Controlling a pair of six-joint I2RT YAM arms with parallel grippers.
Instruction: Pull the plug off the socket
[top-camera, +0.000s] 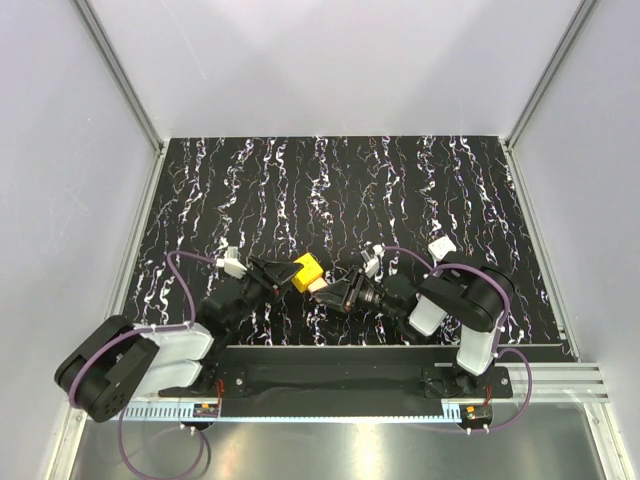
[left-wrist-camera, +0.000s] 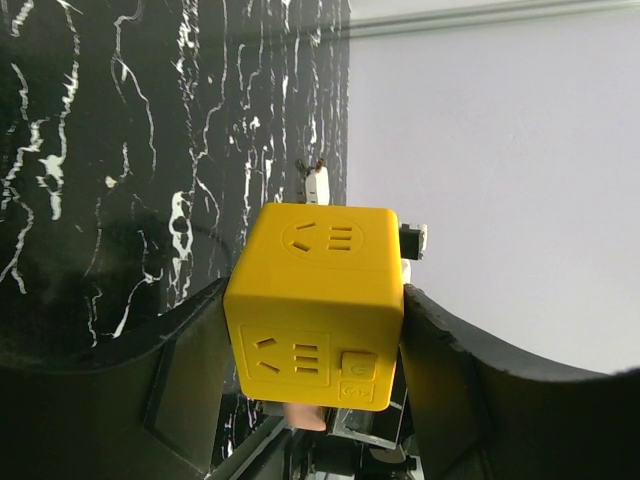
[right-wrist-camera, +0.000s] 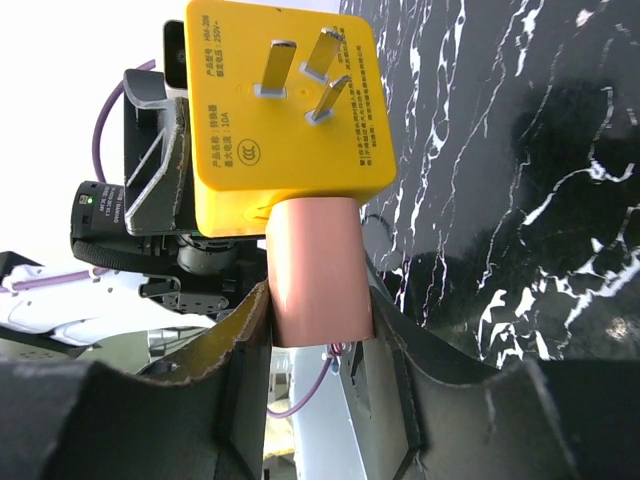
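Note:
The socket (top-camera: 307, 271) is a bright-yellow cube held above the black marbled mat (top-camera: 340, 190) between both arms. My left gripper (top-camera: 285, 272) is shut on it; in the left wrist view the socket (left-wrist-camera: 315, 300) sits between the two black fingers (left-wrist-camera: 190, 370). A pink plug (right-wrist-camera: 318, 270) sticks out of one face of the socket (right-wrist-camera: 285, 110), and my right gripper (right-wrist-camera: 320, 320) is shut on that plug. The plug is still seated in the socket. Three metal prongs (right-wrist-camera: 305, 65) show on another socket face. Only the plug's tip (left-wrist-camera: 305, 417) shows in the left wrist view.
White walls with aluminium posts (top-camera: 120, 75) enclose the mat on three sides. A metal rail (top-camera: 560, 375) runs along the near edge by the arm bases. Purple cables (top-camera: 185, 262) loop from both wrists.

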